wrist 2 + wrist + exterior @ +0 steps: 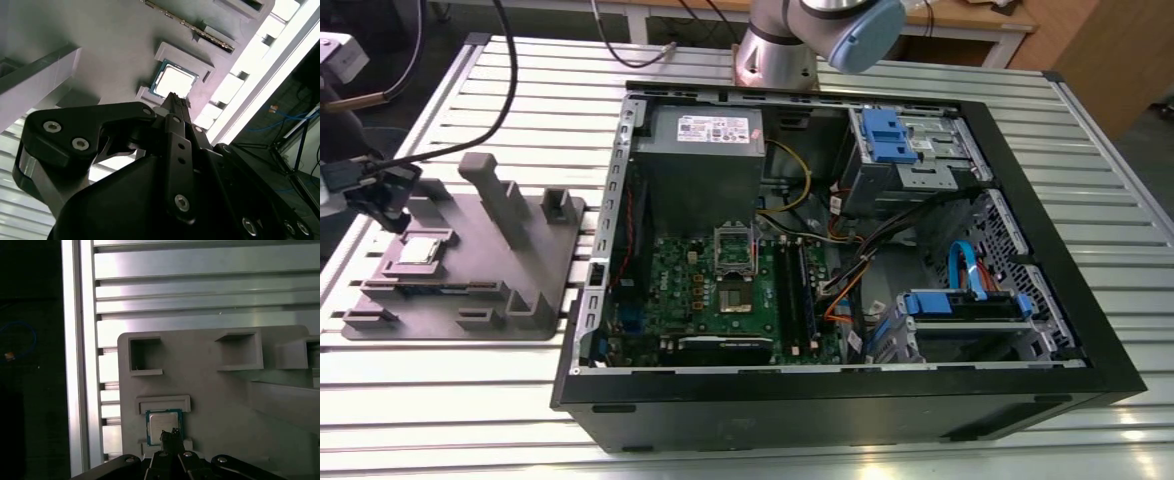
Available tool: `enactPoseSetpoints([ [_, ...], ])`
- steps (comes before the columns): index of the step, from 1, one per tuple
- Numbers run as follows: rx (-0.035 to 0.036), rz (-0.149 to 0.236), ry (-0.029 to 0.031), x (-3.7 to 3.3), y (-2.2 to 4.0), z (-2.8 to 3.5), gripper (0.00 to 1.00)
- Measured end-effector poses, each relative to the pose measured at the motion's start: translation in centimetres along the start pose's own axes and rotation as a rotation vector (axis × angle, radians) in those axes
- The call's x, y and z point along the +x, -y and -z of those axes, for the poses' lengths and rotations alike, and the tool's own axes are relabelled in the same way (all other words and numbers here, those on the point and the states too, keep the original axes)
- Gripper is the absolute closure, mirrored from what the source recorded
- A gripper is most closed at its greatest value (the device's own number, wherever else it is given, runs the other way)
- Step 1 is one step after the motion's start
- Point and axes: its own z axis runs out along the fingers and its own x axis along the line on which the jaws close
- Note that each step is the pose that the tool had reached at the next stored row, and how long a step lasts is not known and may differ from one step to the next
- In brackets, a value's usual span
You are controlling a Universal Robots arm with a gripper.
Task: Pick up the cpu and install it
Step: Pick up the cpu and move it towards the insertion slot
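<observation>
Slatted alu table [454, 400], open PC case [1067, 330] w/ green motherboard [720, 285] on the exterior view's right. Grey fixture [520, 290] on that view's left, cpu [424, 248] lying flat in its pocket. Gripper [390, 218] hangs right over the cpu, fingers pinched together, nothing between them. Not touching the chip.
</observation>
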Motion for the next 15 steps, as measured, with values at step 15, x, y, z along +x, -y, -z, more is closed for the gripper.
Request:
enactPoseSetpoints([
  [15,0.0002,0.000,-0.0003,0.04,0.33,-1.87,0.90],
])
